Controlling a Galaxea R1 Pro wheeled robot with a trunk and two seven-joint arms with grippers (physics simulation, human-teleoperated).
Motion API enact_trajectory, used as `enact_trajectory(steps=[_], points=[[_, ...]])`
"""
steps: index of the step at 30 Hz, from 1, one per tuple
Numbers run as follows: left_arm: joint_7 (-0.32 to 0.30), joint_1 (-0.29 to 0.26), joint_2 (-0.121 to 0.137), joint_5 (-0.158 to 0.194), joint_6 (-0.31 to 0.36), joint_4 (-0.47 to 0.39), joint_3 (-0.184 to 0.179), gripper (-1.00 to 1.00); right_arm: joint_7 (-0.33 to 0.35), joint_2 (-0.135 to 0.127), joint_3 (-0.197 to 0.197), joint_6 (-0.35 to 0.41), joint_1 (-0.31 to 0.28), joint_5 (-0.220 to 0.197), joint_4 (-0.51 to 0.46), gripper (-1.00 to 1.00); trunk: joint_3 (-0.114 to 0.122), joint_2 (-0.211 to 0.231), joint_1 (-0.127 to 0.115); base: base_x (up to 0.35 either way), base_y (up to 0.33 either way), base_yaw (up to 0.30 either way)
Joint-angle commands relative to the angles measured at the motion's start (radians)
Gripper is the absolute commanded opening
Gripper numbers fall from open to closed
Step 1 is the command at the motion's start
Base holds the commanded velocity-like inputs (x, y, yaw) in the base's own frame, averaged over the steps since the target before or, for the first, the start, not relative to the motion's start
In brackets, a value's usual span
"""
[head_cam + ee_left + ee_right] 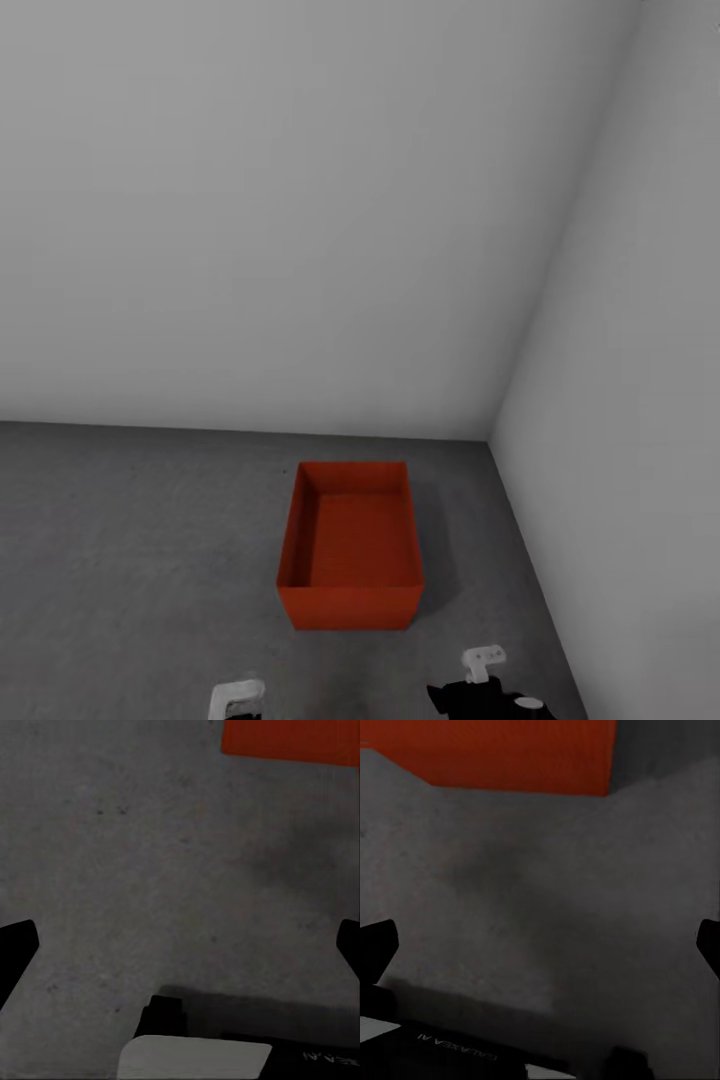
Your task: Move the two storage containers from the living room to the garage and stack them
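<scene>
Setting: a bare corner is seen in the head view, formed by a plain white-grey back wall (300, 200) and a plain white-grey side wall (640, 350) at the right of the frame.
Floor: a dark grey, speckled concrete floor (130, 550) is spread across the lower third of the head view.
Container: one red-orange rectangular open-top storage container (350, 545) is seen standing upright on the floor, lower centre of the head view, near the corner but apart from both walls. Its inside appears empty.
Container in the left wrist view: a red-orange patch (292, 741) is cut off at the upper right corner of the frame, with concrete below it.
Container in the right wrist view: a red-orange wall (510, 754) is stretched along the upper edge of the frame, resting on the floor.
Left gripper: the left gripper (180, 945) is held wide apart over bare concrete; its dark fingertips (16, 945) are seen at opposite side edges of the frame, with nothing between them.
Right gripper: the right gripper (540, 945) is likewise spread wide, its dark fingertips (376, 945) at both side edges, nothing gripped.
Arms in the head view: white and black arm parts are seen at the bottom edge, short of the container and not touching it.
</scene>
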Motion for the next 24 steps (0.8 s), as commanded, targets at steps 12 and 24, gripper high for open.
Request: enact_trajectory(steps=[12, 24], points=[[0.0, 0.009, 0.057, 0.009, -0.163, 0.195, -0.003, 1.0, -0.075, -0.007, 0.008, -0.098, 0.007, -0.001, 0.205, 1.0, 0.037, 0.084, -0.046, 0.0, 0.0, 0.0], [-0.076, 0.042, 0.115, 0.007, -0.258, 0.207, -0.004, 1.0, -0.219, -0.017, 0.008, -0.107, 0.047, 0.115, 0.213, 1.0, 0.075, 0.168, -0.092, 0.0, 0.0, 0.0]])
